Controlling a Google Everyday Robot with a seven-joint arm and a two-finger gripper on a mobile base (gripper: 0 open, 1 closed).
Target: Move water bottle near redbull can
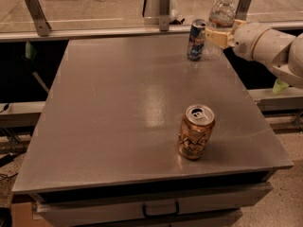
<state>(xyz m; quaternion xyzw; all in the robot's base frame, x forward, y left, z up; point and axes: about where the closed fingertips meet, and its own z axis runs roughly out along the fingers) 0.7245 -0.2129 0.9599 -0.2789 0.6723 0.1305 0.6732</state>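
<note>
The water bottle point(221, 17), clear with a white cap, is held upright just above the far right of the grey table point(118, 108). My gripper point(218, 37) comes in from the right and is shut on the bottle's lower half. The redbull can point(196, 39), blue and silver, stands upright just left of the bottle, almost touching it. My white arm point(270, 46) stretches off to the right edge of the view.
A gold-orange can point(195, 131) with dark markings stands upright near the table's front right. A metal rail with posts point(163, 6) runs behind the table's far edge. A drawer with a handle point(158, 208) sits under the table front.
</note>
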